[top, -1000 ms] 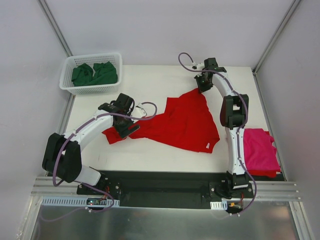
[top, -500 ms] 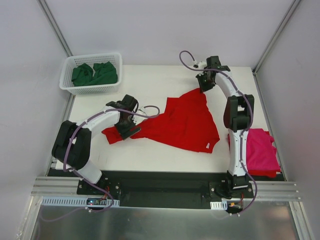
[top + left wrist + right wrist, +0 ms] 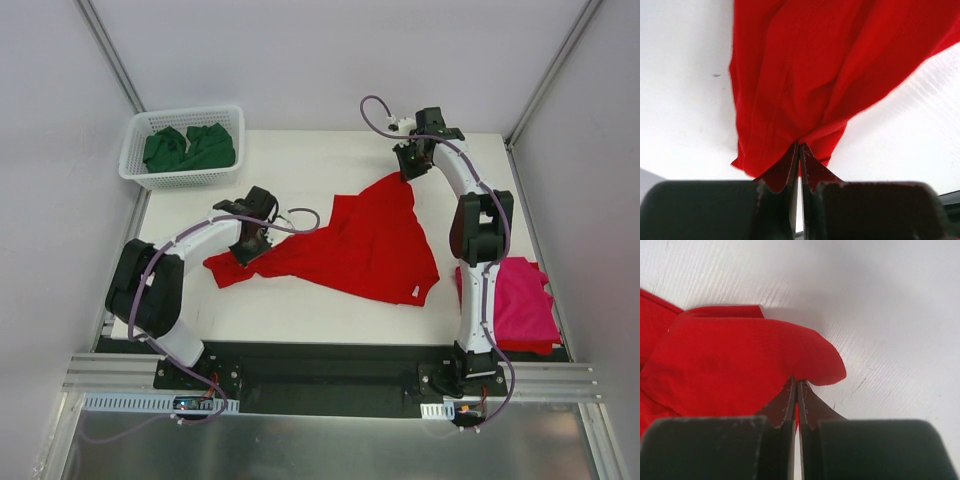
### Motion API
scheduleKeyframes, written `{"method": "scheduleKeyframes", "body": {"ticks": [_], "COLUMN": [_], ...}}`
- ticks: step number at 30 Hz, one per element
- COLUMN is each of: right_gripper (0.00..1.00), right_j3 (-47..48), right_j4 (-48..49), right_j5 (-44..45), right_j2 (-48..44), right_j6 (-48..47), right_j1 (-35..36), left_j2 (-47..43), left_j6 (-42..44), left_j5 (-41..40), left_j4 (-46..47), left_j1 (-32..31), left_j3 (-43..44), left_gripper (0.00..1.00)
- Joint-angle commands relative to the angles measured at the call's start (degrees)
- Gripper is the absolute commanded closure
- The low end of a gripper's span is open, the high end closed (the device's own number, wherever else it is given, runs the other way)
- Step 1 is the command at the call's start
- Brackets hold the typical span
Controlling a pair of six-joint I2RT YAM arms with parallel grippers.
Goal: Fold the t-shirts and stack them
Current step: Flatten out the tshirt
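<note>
One magenta-pink t-shirt [image 3: 520, 300] lies folded flat nearest, beside the right arm. The left pincer [image 3: 799, 150] is clamped on a bunched, creased end of the bright red t-shirt [image 3: 375, 240]; the right pincer pinches its smooth, rounded far corner. Soft cloth spreads rumpled between them on the white table [image 3: 300, 160]. Beyond the left pincer, crumpled dark green t-shirts [image 3: 190, 148] fill a white lattice basket [image 3: 185, 176].

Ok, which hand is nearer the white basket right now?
Left. The left hand, shut on the left end of the red t-shirt, sits just right of the basket and nearer the arm bases. The right hand grips the shirt's far corner, well off to the basket's right.
</note>
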Motion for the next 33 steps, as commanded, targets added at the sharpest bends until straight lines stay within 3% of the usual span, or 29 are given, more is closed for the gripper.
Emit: {"method": "scheduleKeyframes", "body": {"ticks": [1,8,25,26,28,29,33], "right_gripper": [0.99,0.99,0.99,0.99,0.99,0.99,0.99], "right_j3": [-0.4,-0.6,-1.3,-1.2,-1.2,-1.2,-1.8], "right_j4": [-0.7,-0.2,-0.6,-0.7,-0.8,-0.8,-0.9], "right_j5": [-0.9,0.3,1.4,1.4,1.4,1.1,0.9], "right_j2": [-3.2,-3.5,-4.1,-4.0,-4.0,-4.0,-4.0], "right_j6": [-1.2,-1.9,-2.8,-2.8,-2.7,-2.7,-2.5], "right_j1": [-0.1,-0.2,-0.1,-0.1,-0.1,0.1,0.2], "left_j2": [-7.8,-20.6,-33.4,-33.1,-32.8,-32.8,-32.9], "left_j6": [0.6,2.3,5.9,6.1,6.6,6.7,5.7], "left_j5": [-5.0,-13.0,-18.5,-18.5,-19.0,-19.0,-17.6], "left_j4": [-1.4,-1.6,2.5,2.7,3.4,3.5,3.6], "left_j1": [-0.9,-0.8,9.4,9.4,9.4,9.4,9.3], "left_j3": [2.0,1.9,-5.0,-5.6,-6.6,-6.3,-1.1], "left_gripper": [1.00,1.00,0.99,0.69,0.29,0.01,0.01]}}
